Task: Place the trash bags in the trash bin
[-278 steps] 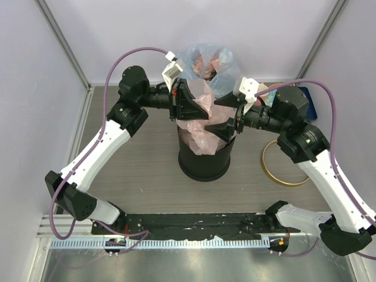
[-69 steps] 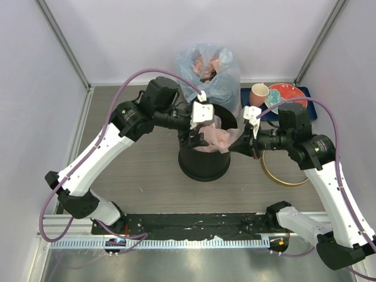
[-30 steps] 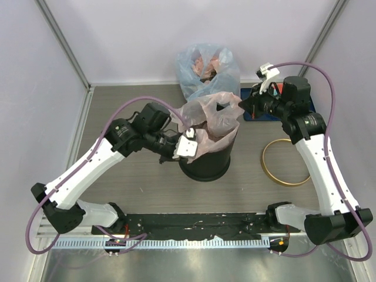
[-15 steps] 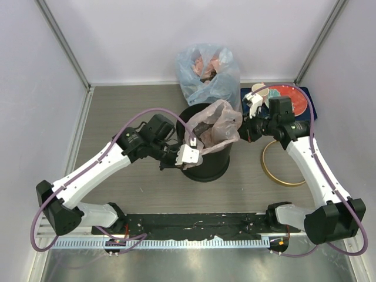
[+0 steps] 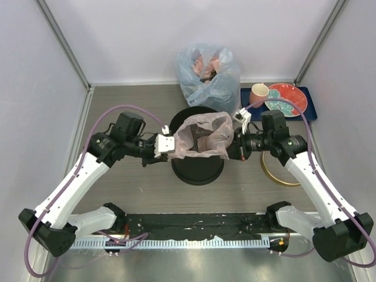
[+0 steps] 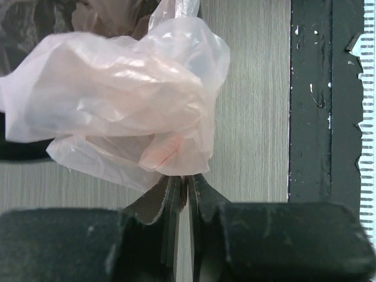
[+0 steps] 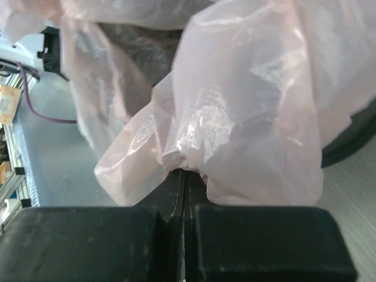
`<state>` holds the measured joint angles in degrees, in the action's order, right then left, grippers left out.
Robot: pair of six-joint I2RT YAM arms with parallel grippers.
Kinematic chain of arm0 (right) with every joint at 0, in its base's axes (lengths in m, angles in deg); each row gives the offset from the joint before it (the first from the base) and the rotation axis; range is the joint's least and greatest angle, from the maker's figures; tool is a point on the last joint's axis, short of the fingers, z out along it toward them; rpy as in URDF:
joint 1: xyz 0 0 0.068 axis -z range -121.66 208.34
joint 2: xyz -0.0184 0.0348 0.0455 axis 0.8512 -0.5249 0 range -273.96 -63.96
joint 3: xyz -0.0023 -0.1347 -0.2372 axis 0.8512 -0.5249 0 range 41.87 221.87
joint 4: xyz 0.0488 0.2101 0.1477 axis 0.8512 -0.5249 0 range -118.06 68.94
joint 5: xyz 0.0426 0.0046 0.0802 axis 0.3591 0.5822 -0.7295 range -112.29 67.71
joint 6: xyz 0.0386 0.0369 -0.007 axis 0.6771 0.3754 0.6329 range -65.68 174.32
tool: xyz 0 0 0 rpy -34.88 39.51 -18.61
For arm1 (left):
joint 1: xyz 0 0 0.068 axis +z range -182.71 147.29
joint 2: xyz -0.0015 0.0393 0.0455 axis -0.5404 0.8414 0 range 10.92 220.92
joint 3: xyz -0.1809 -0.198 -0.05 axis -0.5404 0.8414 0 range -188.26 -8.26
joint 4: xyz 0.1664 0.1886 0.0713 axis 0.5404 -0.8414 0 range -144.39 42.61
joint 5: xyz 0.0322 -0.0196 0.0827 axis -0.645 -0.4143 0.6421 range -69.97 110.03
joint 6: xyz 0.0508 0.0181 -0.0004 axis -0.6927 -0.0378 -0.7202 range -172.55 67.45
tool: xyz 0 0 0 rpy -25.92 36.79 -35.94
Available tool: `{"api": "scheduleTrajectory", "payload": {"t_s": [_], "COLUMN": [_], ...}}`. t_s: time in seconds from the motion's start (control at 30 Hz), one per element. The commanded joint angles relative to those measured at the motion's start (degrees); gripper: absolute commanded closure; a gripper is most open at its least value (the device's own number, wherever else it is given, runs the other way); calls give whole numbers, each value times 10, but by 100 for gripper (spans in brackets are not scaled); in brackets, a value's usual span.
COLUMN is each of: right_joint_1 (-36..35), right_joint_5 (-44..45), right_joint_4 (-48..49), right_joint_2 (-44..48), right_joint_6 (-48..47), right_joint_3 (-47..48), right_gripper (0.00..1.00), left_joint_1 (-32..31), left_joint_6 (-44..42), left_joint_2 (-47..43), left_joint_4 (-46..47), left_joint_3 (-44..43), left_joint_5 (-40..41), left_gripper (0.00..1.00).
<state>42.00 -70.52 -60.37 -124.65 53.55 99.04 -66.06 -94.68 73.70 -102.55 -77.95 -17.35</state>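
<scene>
The pale-pink trash bag [image 5: 202, 136] is stretched across the mouth of the round black trash bin [image 5: 197, 170] at the table's middle. My left gripper [image 5: 169, 145] is at the bin's left side, shut on the bag's left edge. In the left wrist view the plastic [image 6: 117, 100] bunches right at the left gripper [image 6: 185, 176]. My right gripper [image 5: 232, 147] is at the bin's right side, shut on the bag's right edge. In the right wrist view the film [image 7: 247, 106] billows from the right gripper [image 7: 184, 170]. The gold hoop [image 5: 275, 171] lies on the table, right of the bin.
A bluish bag with reddish contents [image 5: 208, 73] stands behind the bin against the back wall. A dark blue tray [image 5: 305, 106] with a red plate [image 5: 288, 97] and a cup [image 5: 258, 93] sits at the back right. A black rail [image 6: 308, 100] runs along the near edge.
Both grippers have moved apart and lower, the left one leftward and the right one down beside the bin. The bag is now spread wide over the bin's mouth.
</scene>
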Motion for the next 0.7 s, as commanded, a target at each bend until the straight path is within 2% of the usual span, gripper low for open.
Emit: {"api": "scheduleTrajectory", "payload": {"t_s": [0.0, 0.07, 0.1, 0.2, 0.27, 0.3, 0.33, 0.37, 0.43, 0.5, 0.6, 0.63, 0.67], "right_joint_1": [-19, -15, -12, -8, -5, 2, 8, 12, 31, 46, 58, 58, 59], "right_joint_5": [15, 27, 43, 80, 106, 117, 129, 134, 139, 138, 141, 140, 138], "right_joint_4": [13, -26, -30, -42, -51, -58, -76, -88, -132, -163, -233, -241, -246], "right_joint_2": [27, 30, 39, 52, 51, 49, 40, 36, 27, 26, 29, 29, 30], "right_joint_6": [27, 6, -2, -7, -12, -25, -31, -39, -64, -89, -132, -143, -144], "right_joint_3": [-7, -3, -2, 13, 33, 43, 65, 79, 122, 152, 217, 227, 238], "right_gripper": [99, 99, 99, 99, 94, 87, 77, 58, 46, 38, 32, 30, 27], "left_joint_1": [37, 69, 104, 152, 162, 165, 166, 166, 166, 166, 167, 167, 167], "left_joint_6": [13, 25, 38, 70, 110, 155, 173, 186, 225, 238, 222, 209, 206], "left_joint_2": [-18, -25, -35, -62, -76, -89, -94, -100, -114, -118, -114, -108, -105], "left_joint_4": [-23, -29, -30, -24, -8, 15, 24, 30, 45, 44, 16, 12, 10], "left_joint_3": [13, 27, 32, 58, 64, 68, 68, 66, 52, 36, -21, -55, -77], "left_joint_5": [-23, -36, -59, -81, -85, -81, -73, -69, -57, -36, -32, -31, -23], "left_gripper": [86, 86, 86, 85, 73, 65, 48, 37, 13, 9, 6, 0, 0]}}
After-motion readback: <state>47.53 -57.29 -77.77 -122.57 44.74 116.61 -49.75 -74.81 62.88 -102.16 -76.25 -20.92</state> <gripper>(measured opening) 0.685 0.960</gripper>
